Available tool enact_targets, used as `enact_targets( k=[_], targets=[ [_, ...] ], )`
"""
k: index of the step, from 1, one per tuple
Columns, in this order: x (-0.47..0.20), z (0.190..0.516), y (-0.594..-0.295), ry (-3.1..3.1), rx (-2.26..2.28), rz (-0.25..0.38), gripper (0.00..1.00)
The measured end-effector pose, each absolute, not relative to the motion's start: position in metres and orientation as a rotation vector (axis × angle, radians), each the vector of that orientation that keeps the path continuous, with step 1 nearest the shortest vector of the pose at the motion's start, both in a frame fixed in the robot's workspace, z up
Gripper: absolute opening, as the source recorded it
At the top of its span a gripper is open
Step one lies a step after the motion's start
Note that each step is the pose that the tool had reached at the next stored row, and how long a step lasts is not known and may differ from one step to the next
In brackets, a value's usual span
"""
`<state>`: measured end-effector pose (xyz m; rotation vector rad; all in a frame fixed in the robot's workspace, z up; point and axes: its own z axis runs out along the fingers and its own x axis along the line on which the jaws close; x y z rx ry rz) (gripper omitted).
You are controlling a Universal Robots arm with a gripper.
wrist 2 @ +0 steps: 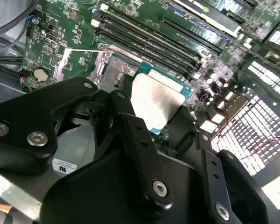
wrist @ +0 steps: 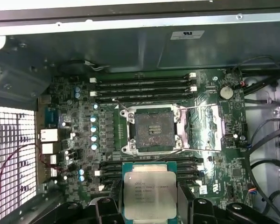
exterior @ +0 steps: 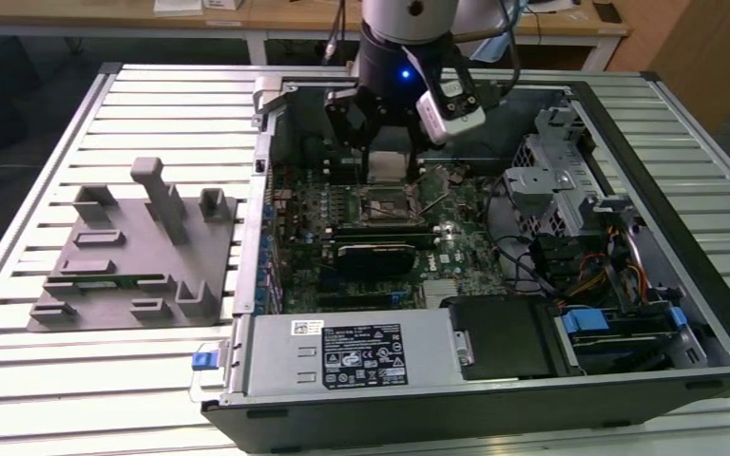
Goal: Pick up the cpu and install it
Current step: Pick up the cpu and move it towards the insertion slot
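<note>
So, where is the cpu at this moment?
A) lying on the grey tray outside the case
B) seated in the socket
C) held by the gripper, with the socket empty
C: in the first wrist view the cpu sits between the fingers of the gripper, and the socket is open and empty.

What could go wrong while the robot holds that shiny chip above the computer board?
The gripper pinches the cpu only by its edges, so it might slip and drop onto the board. The cpu also looks off to one side of the open socket, so it could land crooked. The opened metal flap beside the socket might get bumped.
</note>
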<state>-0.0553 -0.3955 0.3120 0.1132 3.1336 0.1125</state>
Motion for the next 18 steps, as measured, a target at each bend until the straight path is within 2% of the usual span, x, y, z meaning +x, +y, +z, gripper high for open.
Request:
enact_targets(
  k=[18],
  targets=[
    [-0.054, 0.286, -0.380, 3.126, 0.108, 0.112, 0.55]
  ],
)
